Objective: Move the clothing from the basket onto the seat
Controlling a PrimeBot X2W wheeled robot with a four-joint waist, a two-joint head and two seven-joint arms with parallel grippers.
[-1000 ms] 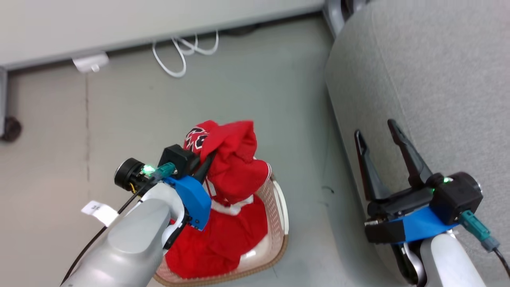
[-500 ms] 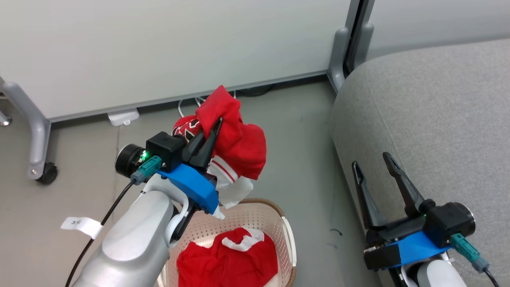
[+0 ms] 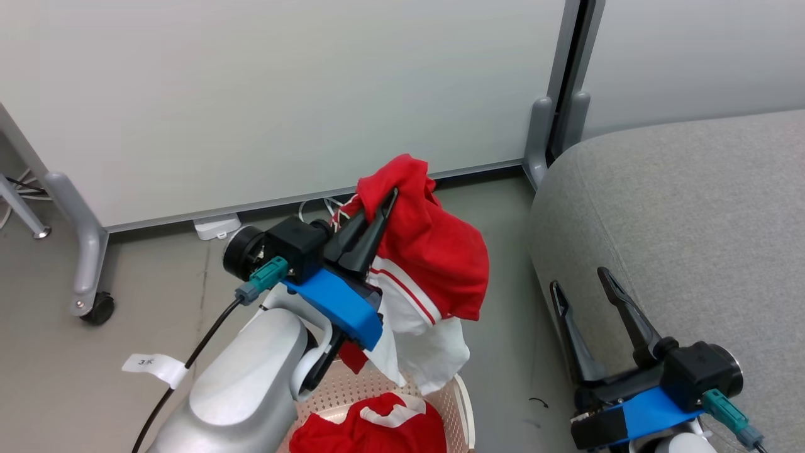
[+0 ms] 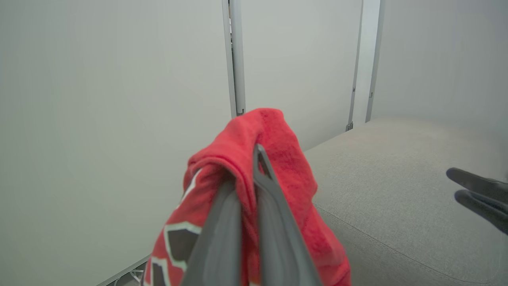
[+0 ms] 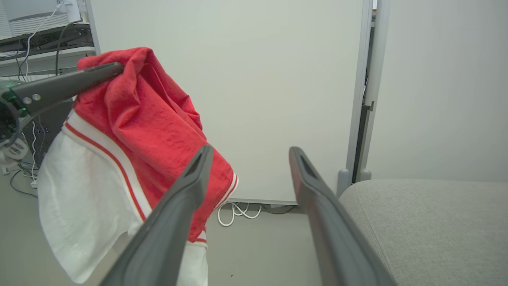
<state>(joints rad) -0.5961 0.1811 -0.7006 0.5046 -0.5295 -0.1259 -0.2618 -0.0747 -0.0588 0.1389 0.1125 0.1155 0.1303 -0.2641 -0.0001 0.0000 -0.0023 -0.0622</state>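
Dangling mid-frame above the basket (image 3: 463, 402), one jersey (image 3: 440, 251) is pinched in the left end effector (image 3: 390, 196); right end effector (image 3: 578, 280) spread, lower right, by the seat (image 3: 692, 207). A shallow pinch could let it slip mid-swing.

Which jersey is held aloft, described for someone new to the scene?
Left of the big grey seat, the left gripper is up above the basket. The held jersey hangs bunched from its shut fingers, white panel dangling; the other jersey lies in the basket.
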